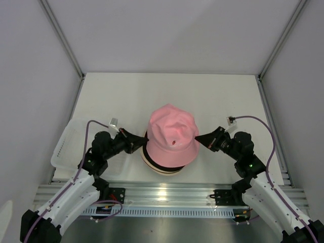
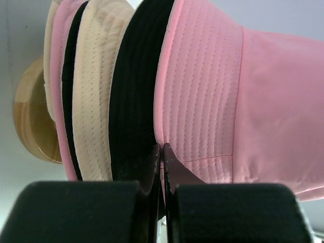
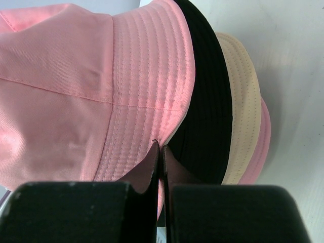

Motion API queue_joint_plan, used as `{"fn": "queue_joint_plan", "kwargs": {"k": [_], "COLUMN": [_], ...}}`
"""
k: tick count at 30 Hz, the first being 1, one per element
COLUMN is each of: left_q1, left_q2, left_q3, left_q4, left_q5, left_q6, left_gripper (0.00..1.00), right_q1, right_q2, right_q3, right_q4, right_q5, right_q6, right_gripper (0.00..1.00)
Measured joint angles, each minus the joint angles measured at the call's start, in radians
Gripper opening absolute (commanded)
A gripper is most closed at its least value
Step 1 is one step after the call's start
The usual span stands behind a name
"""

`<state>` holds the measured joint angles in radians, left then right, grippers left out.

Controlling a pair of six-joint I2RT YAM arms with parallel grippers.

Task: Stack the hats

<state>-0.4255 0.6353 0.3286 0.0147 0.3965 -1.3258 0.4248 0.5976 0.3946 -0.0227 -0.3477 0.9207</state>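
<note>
I see the pink bucket hat [image 1: 172,136] on top of the pile of hats [image 1: 159,169] in the middle of the frame, so stacking looks almost done, but my left gripper [image 1: 143,143] and right gripper [image 1: 197,137] are pinched shut on its brim and have not let go yet.

The far table [image 1: 167,93] lies open. The hat stack [image 1: 171,144] blocks the centre; a white tray [image 1: 68,144] crowds the left.
</note>
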Motion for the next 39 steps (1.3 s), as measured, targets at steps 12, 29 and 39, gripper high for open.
{"fn": "queue_joint_plan", "kwargs": {"k": [12,29,39], "left_q1": [-0.006,-0.074,-0.077], "left_q2": [-0.119,-0.042,-0.061], "left_q3": [0.064,0.08,0.04], "left_q4": [-0.199,-0.249,-0.496], "left_q5": [-0.114,-0.216,-0.318], "left_q6": [0.126,0.175,0.201], "left_gripper": [0.01,0.01,0.01], "right_q1": [0.006,0.096,0.117], "right_q2": [-0.004,0.126,0.253], "right_q3": [-0.005,-0.134,-0.15], "right_q4": [-0.035,0.132,0.212], "right_q5": [0.017,0.071,0.098], "right_q6": [-0.059,-0.138,-0.154], "right_gripper": [0.0,0.0,0.0]}}
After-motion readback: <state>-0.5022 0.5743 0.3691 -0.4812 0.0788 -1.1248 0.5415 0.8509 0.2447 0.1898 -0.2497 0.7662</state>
